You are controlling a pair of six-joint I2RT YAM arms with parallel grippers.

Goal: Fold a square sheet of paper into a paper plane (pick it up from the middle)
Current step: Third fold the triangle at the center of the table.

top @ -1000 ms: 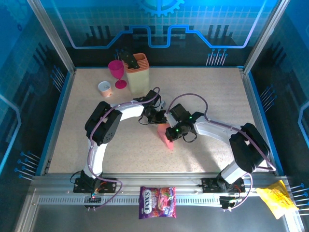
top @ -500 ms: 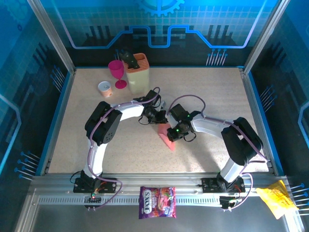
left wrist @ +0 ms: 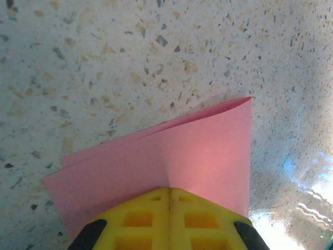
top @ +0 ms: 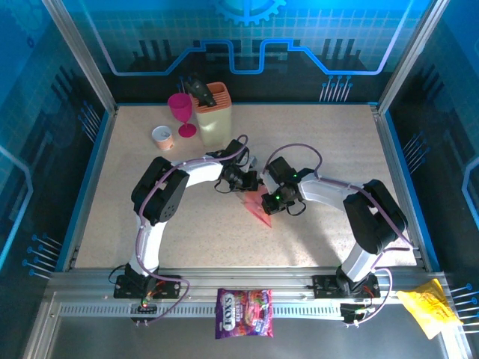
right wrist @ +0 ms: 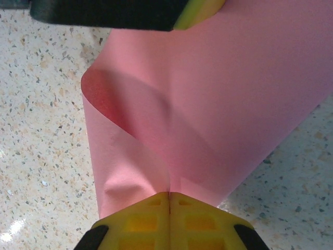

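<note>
The square sheet of paper is pink-red, bent over on itself and held between both arms above the middle of the table. My left gripper is shut on one edge of it; in the left wrist view the sheet spreads out doubled from the closed yellow tips. My right gripper is shut on the opposite side. In the right wrist view the sheet curls into a loose loop ahead of my gripper, with the left gripper's fingers at the top. The paper plane is not made yet.
A beige knife block, a pink goblet and a small cup stand at the far left. A purple candy bag and a yellow wrapper lie on the near rail. Blue walls ring the speckled table.
The right gripper has shifted slightly away and to the right, and the right arm has drawn in. The hanging part of the sheet now looks shorter and flatter from above.
</note>
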